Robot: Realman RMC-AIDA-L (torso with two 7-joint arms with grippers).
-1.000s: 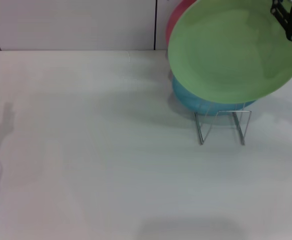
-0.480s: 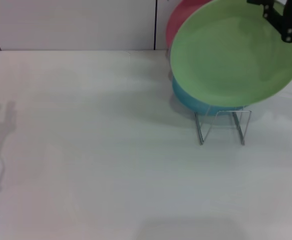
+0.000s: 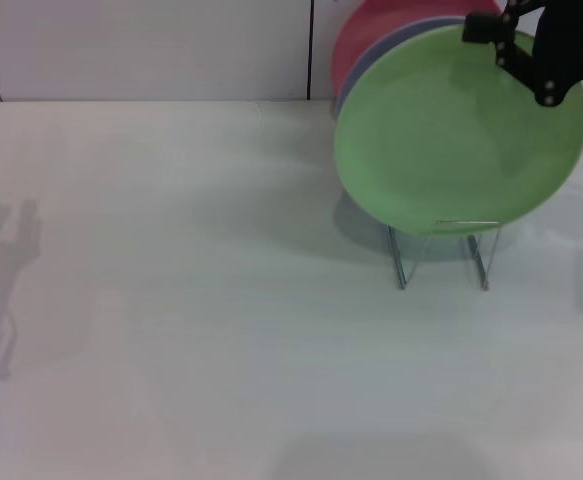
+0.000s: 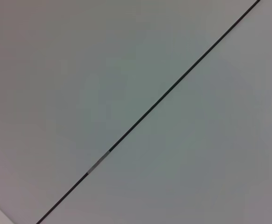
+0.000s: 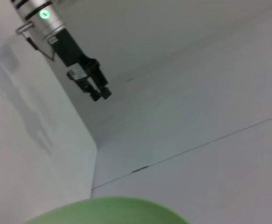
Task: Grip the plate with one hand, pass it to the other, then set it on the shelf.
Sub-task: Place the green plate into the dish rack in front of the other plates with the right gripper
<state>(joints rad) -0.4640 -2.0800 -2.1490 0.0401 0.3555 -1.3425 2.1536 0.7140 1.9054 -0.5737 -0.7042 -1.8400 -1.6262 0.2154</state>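
Plate [image 3: 451,140] lower, onto shelf [image 3: 441,255]

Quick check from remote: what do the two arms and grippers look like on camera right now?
Right gripper: matte black, angular linkage fingers on a black body. Left gripper, seen from the right wrist: black boxy body, short dark fingers, below a silver wrist ring with a green light and dark bands.
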